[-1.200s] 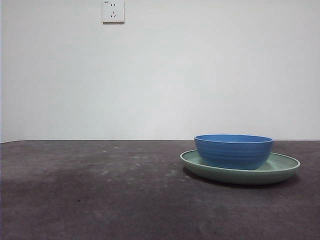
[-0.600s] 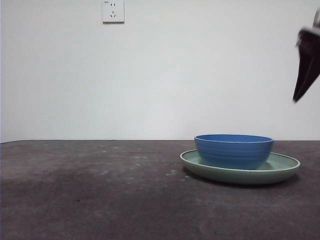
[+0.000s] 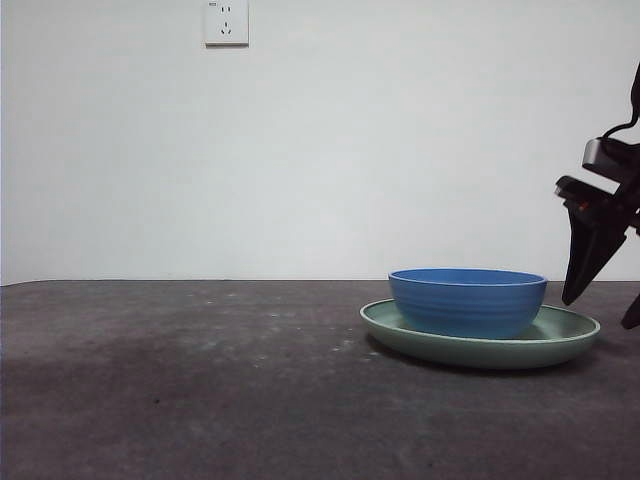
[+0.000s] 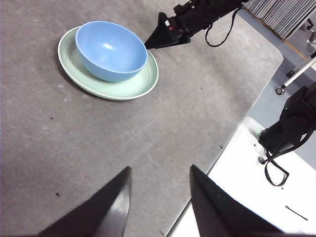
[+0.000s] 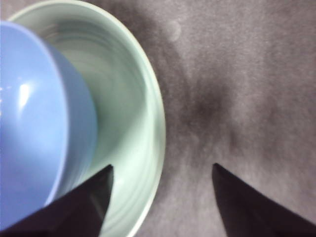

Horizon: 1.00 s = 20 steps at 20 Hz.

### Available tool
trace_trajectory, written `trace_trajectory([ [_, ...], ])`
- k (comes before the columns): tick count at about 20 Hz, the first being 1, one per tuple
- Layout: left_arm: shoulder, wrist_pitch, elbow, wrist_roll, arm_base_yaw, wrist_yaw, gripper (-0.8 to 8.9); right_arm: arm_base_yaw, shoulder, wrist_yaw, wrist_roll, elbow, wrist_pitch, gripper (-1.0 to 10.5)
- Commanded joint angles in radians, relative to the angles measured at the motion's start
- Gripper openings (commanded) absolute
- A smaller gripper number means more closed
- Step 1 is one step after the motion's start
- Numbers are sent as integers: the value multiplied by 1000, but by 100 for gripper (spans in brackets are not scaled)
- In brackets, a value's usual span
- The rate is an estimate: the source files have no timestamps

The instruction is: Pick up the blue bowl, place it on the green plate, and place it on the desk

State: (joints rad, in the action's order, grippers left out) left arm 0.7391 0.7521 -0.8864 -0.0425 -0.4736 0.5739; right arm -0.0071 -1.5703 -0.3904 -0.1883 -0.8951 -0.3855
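The blue bowl sits upright in the green plate on the desk, right of centre. My right gripper is open and empty, low at the plate's right rim. In the right wrist view the right gripper has one jaw over the plate beside the bowl and the other over bare desk. My left gripper is open and empty, far from the plate and the bowl. The left wrist view also shows the right gripper at the plate's rim.
A white wall with a socket stands behind the desk. In the left wrist view the desk's edge runs next to a white surface with a black device on it.
My right gripper has come in from the upper right and dropped down to the plate's right rim. The bowl and the plate have not moved.
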Motion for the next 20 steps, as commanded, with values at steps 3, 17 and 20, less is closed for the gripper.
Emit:
trace_trajectory([
  [3,6,-12,-8,8,-5,3,186,22,-37,-3,9,-16,42,202],
  [17,6,-10,-8,5,-5,2,186,24,-69,-2,5,-16,71,8],
  [20,6,-5,-8,5,-5,2,186,24,-34,-15,-16,-16,73,8],
])
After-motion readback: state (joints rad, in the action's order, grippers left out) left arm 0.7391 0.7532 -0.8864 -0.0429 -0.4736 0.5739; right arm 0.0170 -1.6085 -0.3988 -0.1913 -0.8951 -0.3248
